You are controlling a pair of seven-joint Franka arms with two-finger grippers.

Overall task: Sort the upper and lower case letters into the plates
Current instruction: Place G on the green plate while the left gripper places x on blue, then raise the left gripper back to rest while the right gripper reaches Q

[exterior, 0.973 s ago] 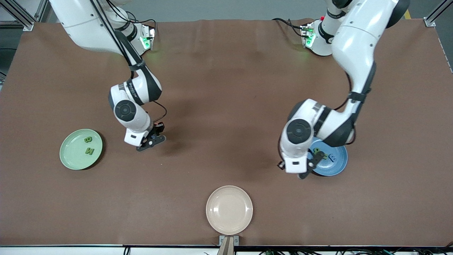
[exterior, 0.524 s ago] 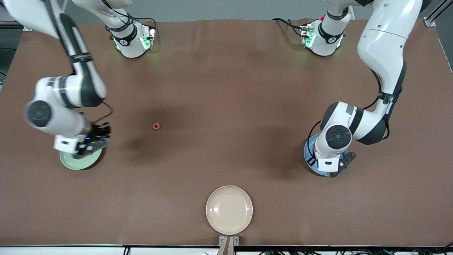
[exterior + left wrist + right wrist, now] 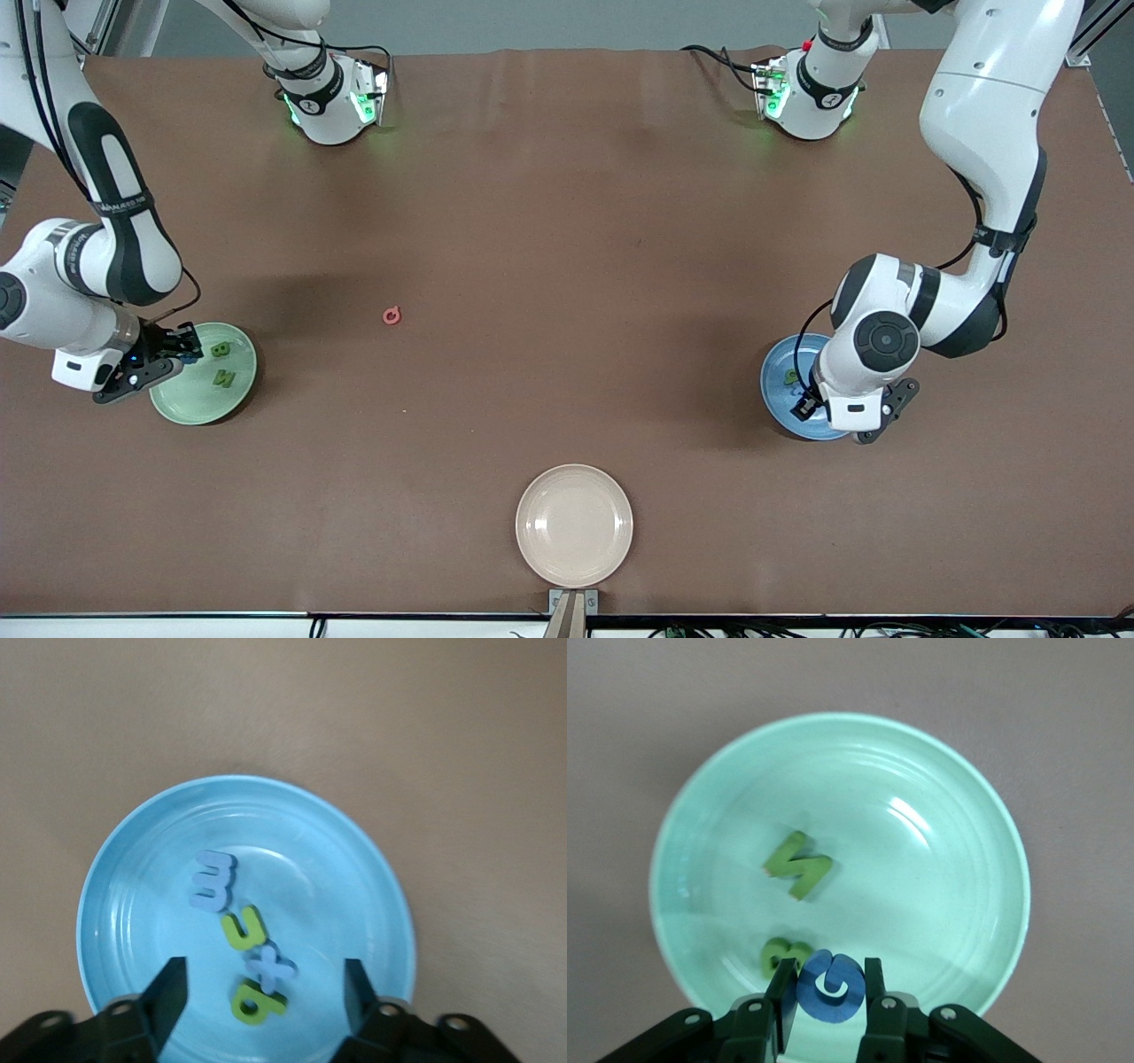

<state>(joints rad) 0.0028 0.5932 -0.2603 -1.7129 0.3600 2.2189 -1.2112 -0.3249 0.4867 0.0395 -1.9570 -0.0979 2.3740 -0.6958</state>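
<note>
Brown tabletop: we see the right gripper [image 3: 824, 992] clamping a blue letter [image 3: 830, 987] over the green plate [image 3: 190, 403], a pink letter [image 3: 391, 315] lying mid-table, and the left gripper [image 3: 264, 992] spread apart over the blue plate [image 3: 133, 877].

From across the table, the left arm's wrist covers much of the blue plate [image 3: 780, 390], so only one green letter [image 3: 791, 377] peeks out there. The right gripper [image 3: 168, 353] hides its blue letter [image 3: 829, 987] in that view. The pink-red letter [image 3: 392, 315] is too small to read.
</note>
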